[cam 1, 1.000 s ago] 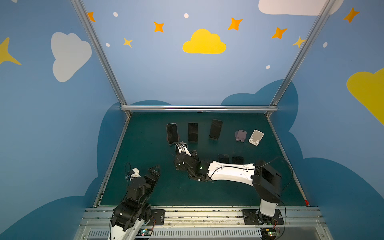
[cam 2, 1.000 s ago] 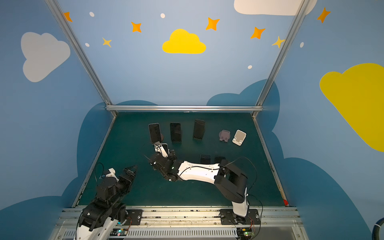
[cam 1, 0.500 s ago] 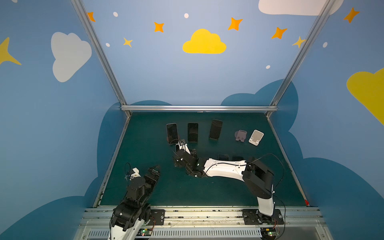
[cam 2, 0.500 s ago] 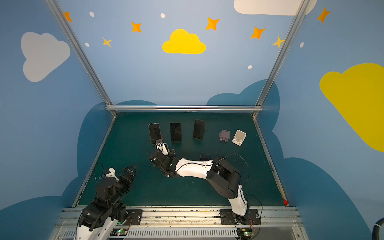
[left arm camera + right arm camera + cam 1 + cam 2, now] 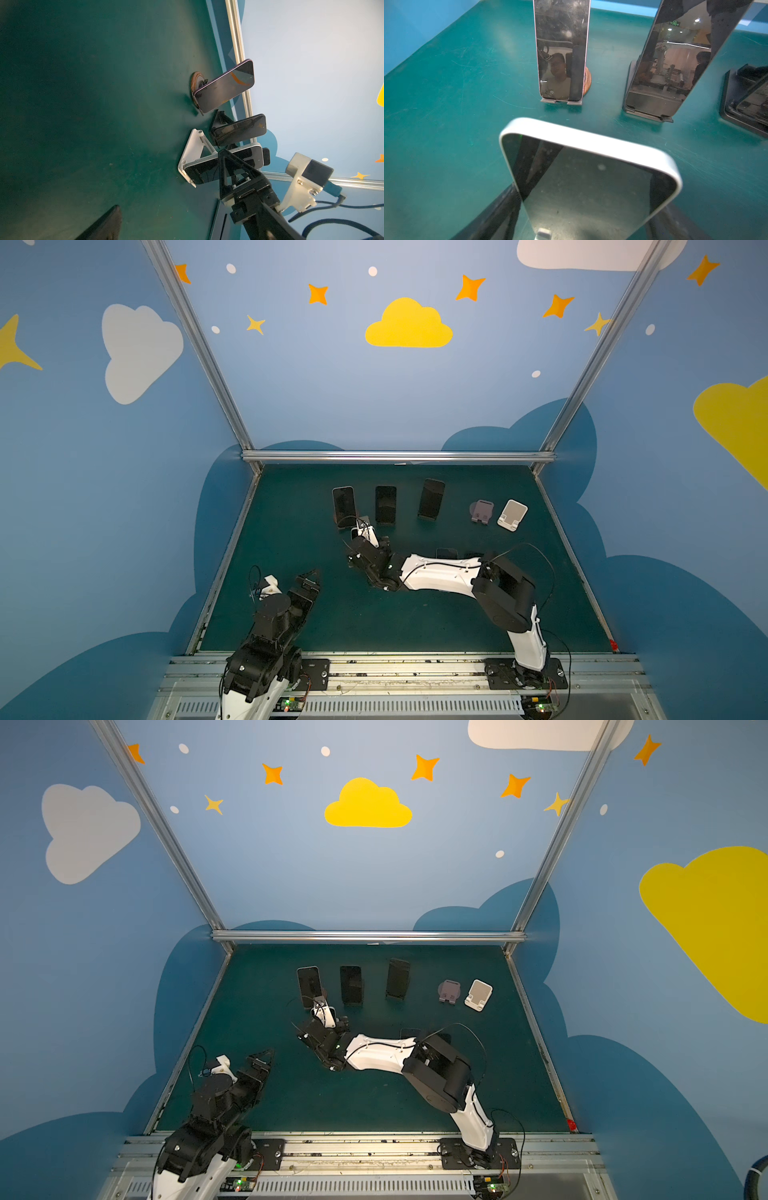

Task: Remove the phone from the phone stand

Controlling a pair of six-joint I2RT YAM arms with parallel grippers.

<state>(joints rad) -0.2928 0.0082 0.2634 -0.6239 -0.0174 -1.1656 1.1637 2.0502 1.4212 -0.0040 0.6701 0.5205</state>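
- I'm at the grasp step. The right tool [image 5: 368,537] is at the white-rimmed phone [image 5: 591,187], which leans in its white stand [image 5: 190,149] on the table [image 5: 415,622], just in front of the row of propped phones [image 5: 385,505].
- Its dark fingers [image 5: 502,207] straddle the phone's long edges. I cannot tell whether they press on it.
- Next, I judge: close firmly, then lift the phone up out of the stand's lip without dragging the stand.
- The left tool [image 5: 309,576] hangs fully spread and empty.

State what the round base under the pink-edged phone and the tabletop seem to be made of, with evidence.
Round base: likely wood, matte, with brown ringed grain. Tabletop: perhaps a green rubbery or plastic mat, faint sheen, fine pale scratches; exact material unclear.
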